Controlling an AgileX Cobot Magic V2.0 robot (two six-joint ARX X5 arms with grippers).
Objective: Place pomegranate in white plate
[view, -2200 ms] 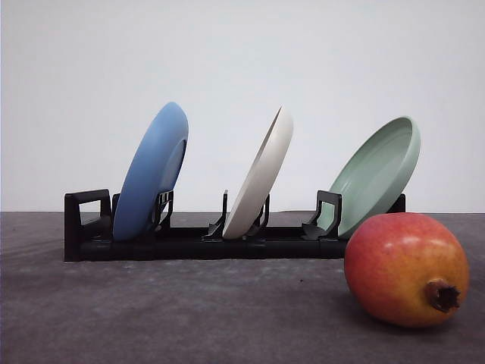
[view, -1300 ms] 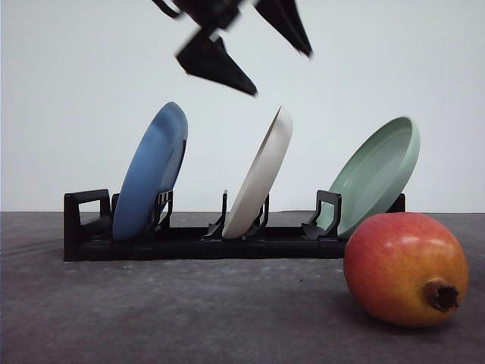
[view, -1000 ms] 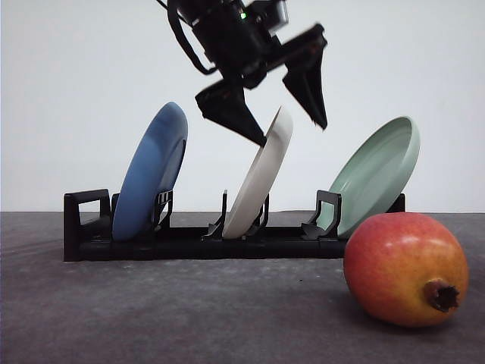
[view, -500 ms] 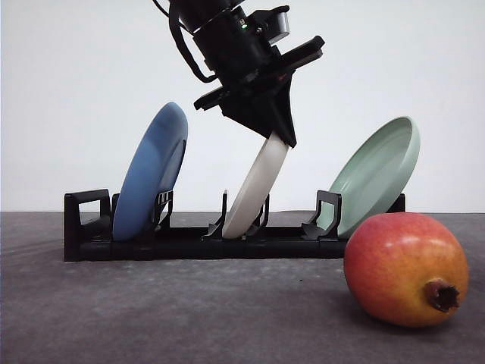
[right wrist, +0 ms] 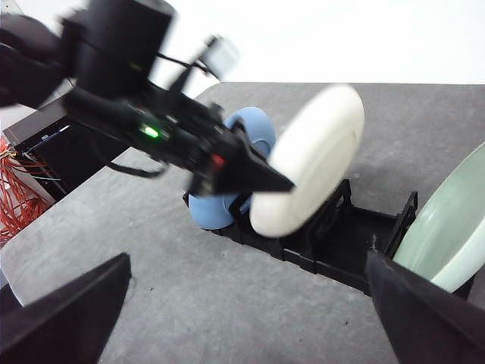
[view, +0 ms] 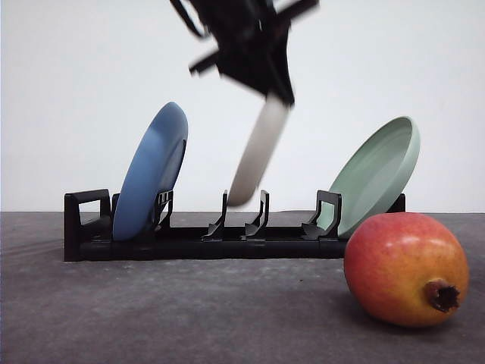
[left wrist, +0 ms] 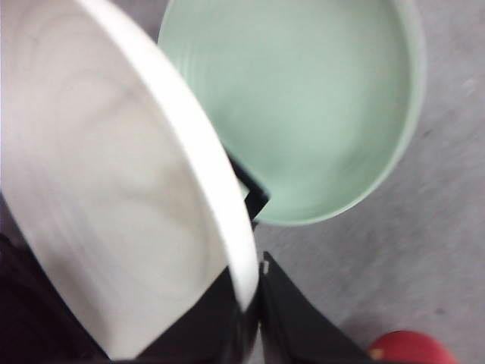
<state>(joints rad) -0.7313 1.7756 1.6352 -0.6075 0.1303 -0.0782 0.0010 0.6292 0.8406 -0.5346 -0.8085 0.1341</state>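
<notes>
Black dish rack point(view: 189, 241) sits across the grey table point(view: 151, 318), blue plate point(view: 151, 174) and mint-green plate point(view: 375, 174) leaning in its outer slots. My left gripper point(view: 276, 95) is clamped on the white plate point(view: 258, 155) rim, holding it just above the middle slot. My right gripper's point(right wrist: 242, 303) fingers are spread wide, holding nothing. Pomegranate point(view: 405, 269) lies on the table near the mint-green plate.

Matt white plate point(view: 256, 155), smooth-skinned pomegranate point(view: 405, 269), black plastic rack point(view: 182, 239), rough grey tabletop point(view: 151, 318).
</notes>
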